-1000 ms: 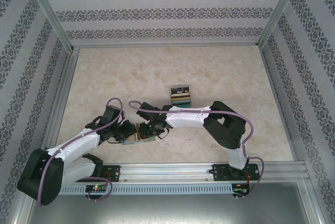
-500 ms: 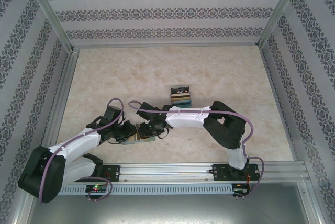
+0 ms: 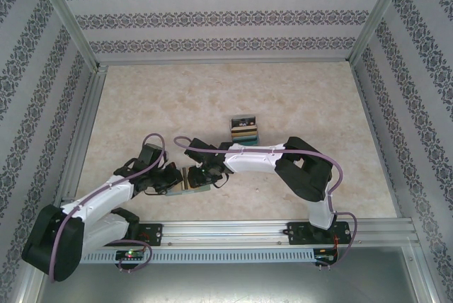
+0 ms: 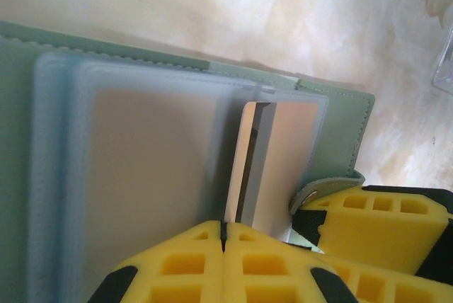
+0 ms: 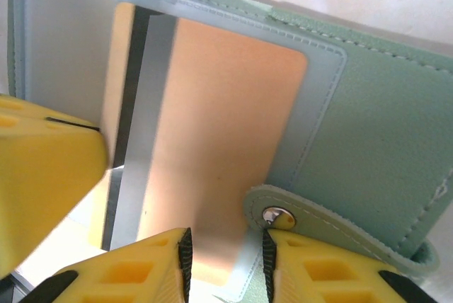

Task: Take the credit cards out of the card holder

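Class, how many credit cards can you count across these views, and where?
4: black card, tan-gold card and teal-green card overlapping on the table; copper card inside the card holder. Others may be hidden.

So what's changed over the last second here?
The left gripper closed the last bit of its jaws and now pinches, it seems, the edge of the tan card sticking out of the card holder. Its arm settled slightly back toward its base. Unchanged: the right gripper at the holder, jaws slightly apart, and the stack of cards farther out.
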### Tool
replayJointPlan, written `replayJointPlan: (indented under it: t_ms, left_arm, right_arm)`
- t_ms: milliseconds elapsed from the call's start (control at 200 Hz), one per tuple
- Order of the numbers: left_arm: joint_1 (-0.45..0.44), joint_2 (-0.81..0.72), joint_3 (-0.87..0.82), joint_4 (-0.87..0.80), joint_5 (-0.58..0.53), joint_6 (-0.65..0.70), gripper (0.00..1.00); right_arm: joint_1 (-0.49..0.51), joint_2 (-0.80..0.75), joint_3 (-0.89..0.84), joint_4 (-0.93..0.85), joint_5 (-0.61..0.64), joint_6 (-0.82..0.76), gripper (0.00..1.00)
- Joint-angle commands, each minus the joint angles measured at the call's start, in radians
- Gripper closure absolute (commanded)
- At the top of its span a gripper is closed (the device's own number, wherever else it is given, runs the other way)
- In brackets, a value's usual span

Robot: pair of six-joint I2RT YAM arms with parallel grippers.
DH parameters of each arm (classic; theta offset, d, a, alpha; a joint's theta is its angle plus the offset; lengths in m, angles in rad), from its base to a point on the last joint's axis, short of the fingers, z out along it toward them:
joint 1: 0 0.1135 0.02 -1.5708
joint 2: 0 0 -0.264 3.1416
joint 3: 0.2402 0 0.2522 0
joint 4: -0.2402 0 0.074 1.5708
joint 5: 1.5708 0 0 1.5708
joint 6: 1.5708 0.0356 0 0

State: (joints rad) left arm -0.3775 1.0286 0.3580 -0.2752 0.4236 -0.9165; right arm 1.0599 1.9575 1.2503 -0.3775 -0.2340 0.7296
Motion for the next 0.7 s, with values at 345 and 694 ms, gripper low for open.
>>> replayJointPlan:
  t_ms: [345,694]
  left_arm:
    - [0.021,-0.098,0.087,-0.264,-0.134,0.074,1.00]
    - [0.025,-0.207,0.155,-0.411,-0.165,0.076,1.00]
  right_arm:
    - [-0.015,0.033,-0.025,0.008,-0.022,-0.003,0.65]
    - [-0.030,-0.002,-0.019,0.004,-0.014,-0.025,0.65]
